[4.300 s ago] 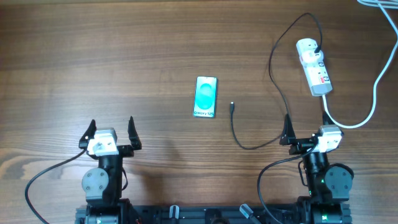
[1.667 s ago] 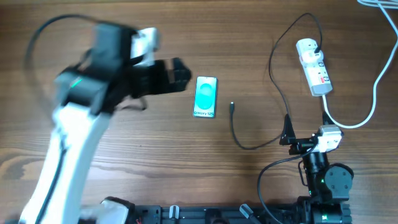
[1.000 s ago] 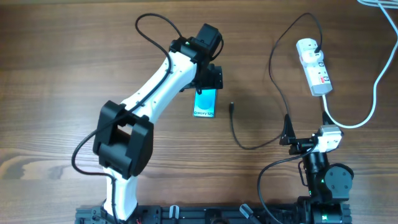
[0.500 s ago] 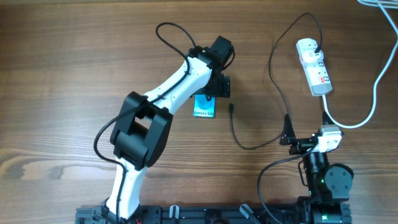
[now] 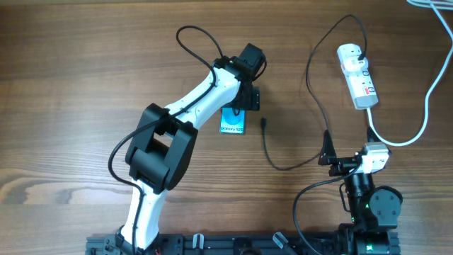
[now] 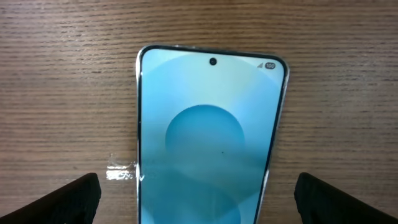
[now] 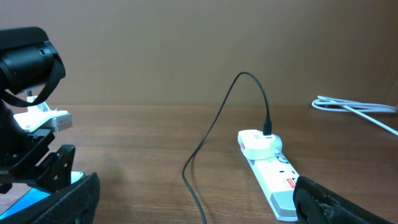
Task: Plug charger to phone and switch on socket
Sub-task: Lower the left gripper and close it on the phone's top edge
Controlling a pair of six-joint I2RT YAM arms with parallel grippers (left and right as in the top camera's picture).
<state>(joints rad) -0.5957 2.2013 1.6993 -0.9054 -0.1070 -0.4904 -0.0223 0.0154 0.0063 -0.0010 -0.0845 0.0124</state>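
Note:
The phone (image 5: pixel 232 125), cyan-teal screen up, lies flat mid-table; my left arm covers its far end. In the left wrist view the phone (image 6: pixel 208 137) fills the centre and my left gripper (image 6: pixel 208 202) is open, one fingertip on each side of it, not touching. The charger is a thin black cable (image 5: pixel 311 78) running from the white adapter on the socket (image 5: pixel 359 79) to its plug tip (image 5: pixel 263 122), which lies just right of the phone. My right gripper (image 5: pixel 348 150) is open and empty near the front edge; its view shows the socket (image 7: pixel 273 171) and cable (image 7: pixel 217 130).
The thick white lead (image 5: pixel 425 106) curves from the socket's near end to the far right corner. A small shiny patch like clear tape (image 6: pixel 121 173) sits on the wood beside the phone. The left arm (image 7: pixel 31 143) shows in the right wrist view.
My left arm rose from its rest at the front left, swung across and came down over the phone. In the last half second it barely moved. The right arm stayed still.

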